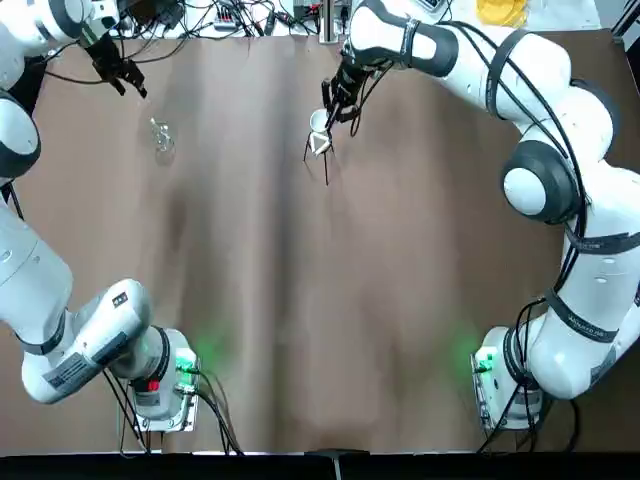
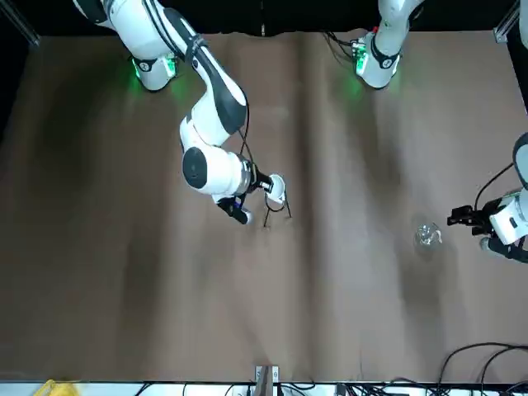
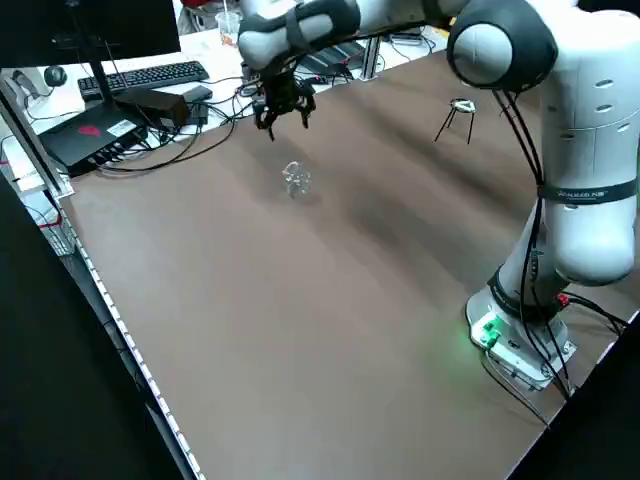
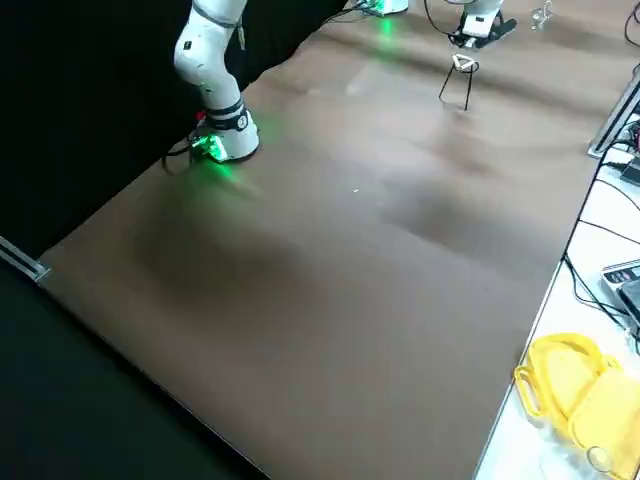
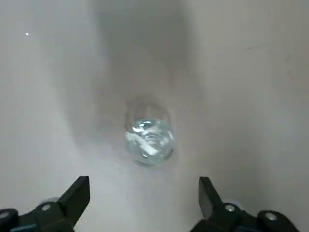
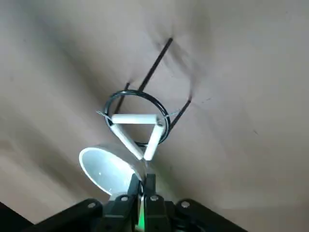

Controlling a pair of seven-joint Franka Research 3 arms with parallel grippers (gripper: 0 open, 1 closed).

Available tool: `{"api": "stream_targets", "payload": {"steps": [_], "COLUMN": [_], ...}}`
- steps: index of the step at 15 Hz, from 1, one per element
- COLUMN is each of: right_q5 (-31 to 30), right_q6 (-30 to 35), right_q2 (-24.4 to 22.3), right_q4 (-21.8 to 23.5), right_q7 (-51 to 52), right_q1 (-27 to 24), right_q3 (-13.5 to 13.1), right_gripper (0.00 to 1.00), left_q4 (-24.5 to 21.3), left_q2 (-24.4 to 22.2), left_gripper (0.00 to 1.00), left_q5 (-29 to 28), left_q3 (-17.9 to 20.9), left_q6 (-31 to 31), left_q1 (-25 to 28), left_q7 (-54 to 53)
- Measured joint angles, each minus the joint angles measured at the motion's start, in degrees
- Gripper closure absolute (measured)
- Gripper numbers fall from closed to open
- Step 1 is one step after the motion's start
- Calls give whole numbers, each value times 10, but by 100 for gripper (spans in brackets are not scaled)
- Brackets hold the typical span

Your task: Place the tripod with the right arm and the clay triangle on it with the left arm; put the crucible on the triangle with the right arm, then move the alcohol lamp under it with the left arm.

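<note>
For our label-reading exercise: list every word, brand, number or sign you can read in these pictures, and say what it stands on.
No text can be read.
Left arm: a dark label on its lower link, too small to read.
Right arm: dark lettering on the band, too blurred to read.
Keyboard: keys illegible.

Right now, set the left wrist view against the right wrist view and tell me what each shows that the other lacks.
Only the left wrist view shows the glass lamp, standing alone on the table with the left gripper open and hovering short of it. Only the right wrist view shows the tripod with the white triangle lying on its ring, and the right gripper shut on the rim of the white cup, tilted just beside the ring, not yet on the triangle. Both show the same brown table.
</note>
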State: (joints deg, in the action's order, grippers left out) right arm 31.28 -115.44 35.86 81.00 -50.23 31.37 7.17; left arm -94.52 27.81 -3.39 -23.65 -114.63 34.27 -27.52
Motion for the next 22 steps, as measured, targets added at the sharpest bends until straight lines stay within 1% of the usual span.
{"api": "stream_targets", "payload": {"steps": [3,7,11,15,18,20,21,22], "right_q5": [1,1,1,1,2,2,2,2], "right_q6": [-2,-2,-10,-25,-26,-26,-27,-28], "right_q2": [6,12,27,31,31,31,31,31], "right_q4": [4,7,8,7,7,7,7,7], "right_q7": [16,21,23,24,24,24,24,24], "right_q1": [4,4,10,14,14,14,14,14], "right_q3": [0,-1,0,0,-1,-1,-1,-2], "right_gripper": [94,94,94,94,95,95,95,94], "left_q4": [3,19,21,21,21,21,21,21], "left_q2": [18,19,19,22,31,43,57,64], "left_gripper": [0,0,0,0,0,0,0,0], "left_q5": [0,0,0,2,28,49,67,82], "left_q3": [0,0,0,0,0,0,0,0], "left_q6": [-25,-33,-46,-46,-48,-65,-83,-85], "left_q1": [19,25,45,53,53,54,56,59], "left_q7": [-48,-90,-107,-112,-157,-196,-237,-268]}}
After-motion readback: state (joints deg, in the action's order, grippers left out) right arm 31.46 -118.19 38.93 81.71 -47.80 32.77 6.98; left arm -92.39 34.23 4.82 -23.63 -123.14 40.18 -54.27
